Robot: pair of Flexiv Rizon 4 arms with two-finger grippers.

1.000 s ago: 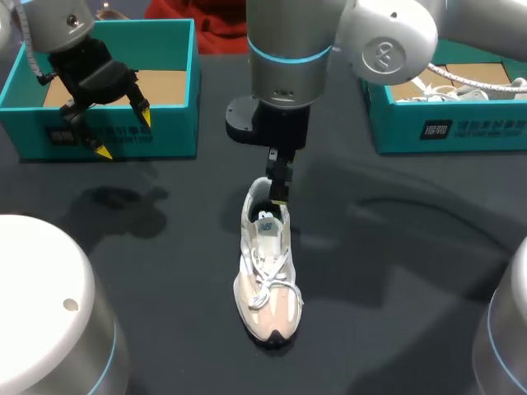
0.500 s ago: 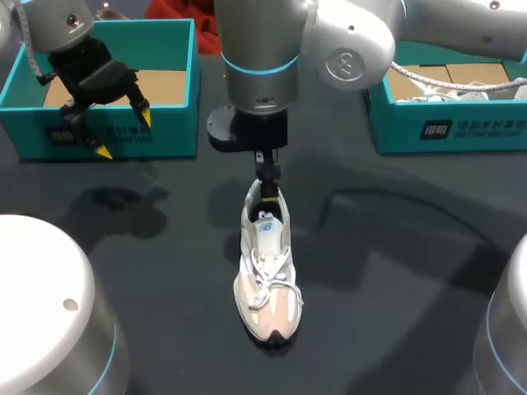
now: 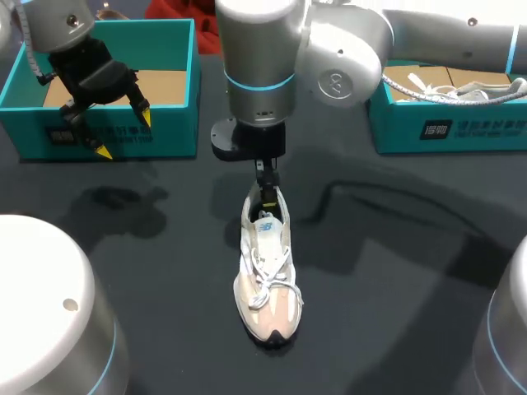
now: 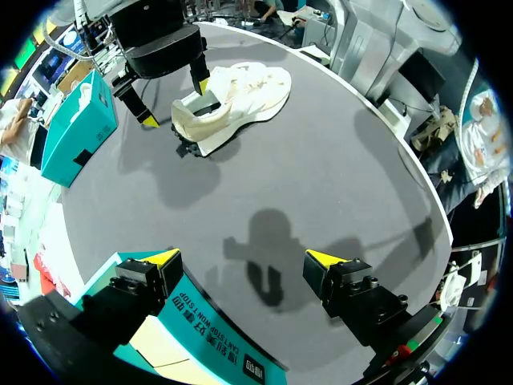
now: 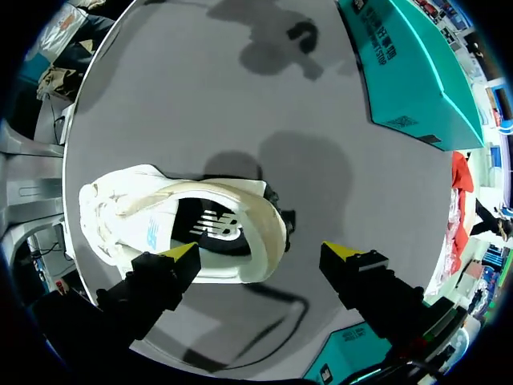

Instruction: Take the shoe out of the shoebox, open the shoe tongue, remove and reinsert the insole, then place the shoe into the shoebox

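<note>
Over on the left, my left tool [image 3: 123, 133] hangs wide open and empty over the front wall of the teal cardboard shoebox [image 3: 169, 136]. Middle of the dark desk [image 3: 395, 288], the cream mesh sneaker [image 3: 265, 280] stands on its sole, and my right tool [image 5: 263, 253], spread wide and gripping nothing, straddles its heel collar. It looks light and squishy up top and stiffer at the heel, so I'd pinch that padded collar.

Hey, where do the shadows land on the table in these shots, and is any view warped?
Head view: soft shadows on the dark table, one below the left gripper, a broader one right of the shoe; no warp. Left wrist view: fisheye bends the table edge; a gripper-shaped shadow lies ahead of that gripper. Right wrist view: same bending; a rounded shadow lies beyond the shoe's heel.
</note>
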